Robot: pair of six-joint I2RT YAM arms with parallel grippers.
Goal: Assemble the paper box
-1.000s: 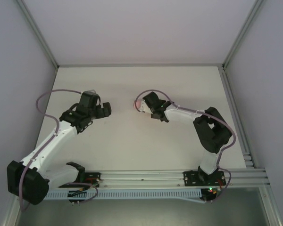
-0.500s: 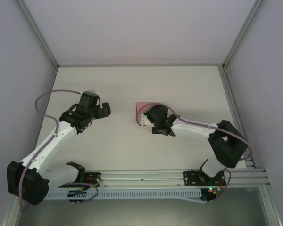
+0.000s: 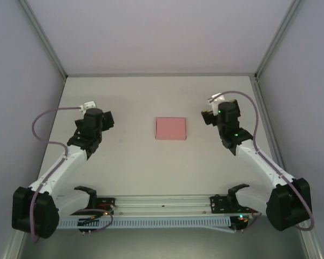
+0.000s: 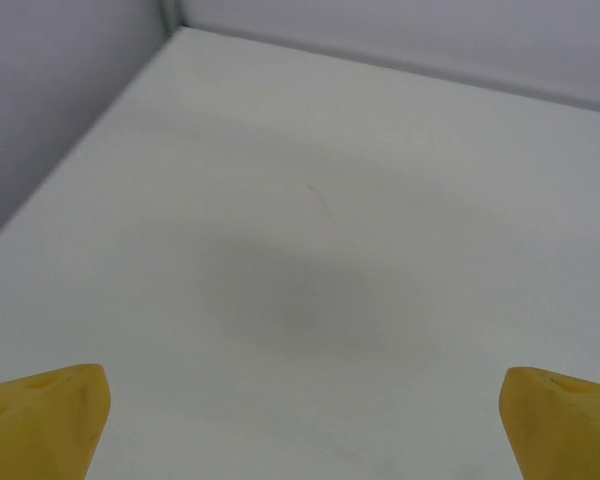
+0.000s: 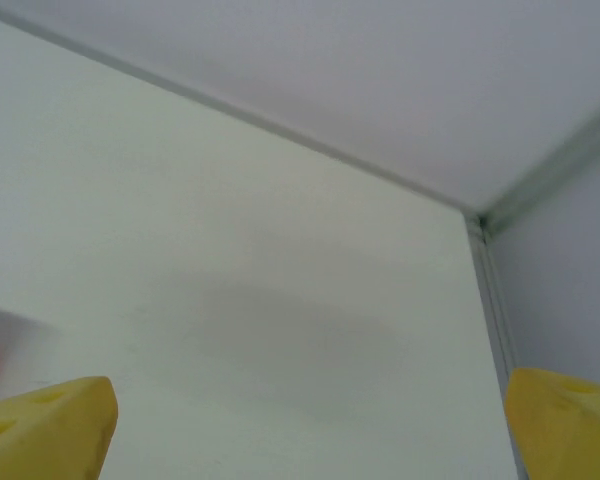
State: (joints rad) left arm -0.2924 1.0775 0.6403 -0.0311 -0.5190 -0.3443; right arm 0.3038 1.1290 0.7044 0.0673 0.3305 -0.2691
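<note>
Since a second ago the right arm has released the pink paper box (image 3: 170,128) and swung out to 3 o'clock, and the left arm to 9 o'clock. The box lies flat at the centre of the table (image 3: 129,97). The left gripper (image 4: 300,425) and right gripper (image 5: 305,430) are both spread and empty. The box looks like thin card, probably light and easily creased, so an edge pinch seems best
</note>
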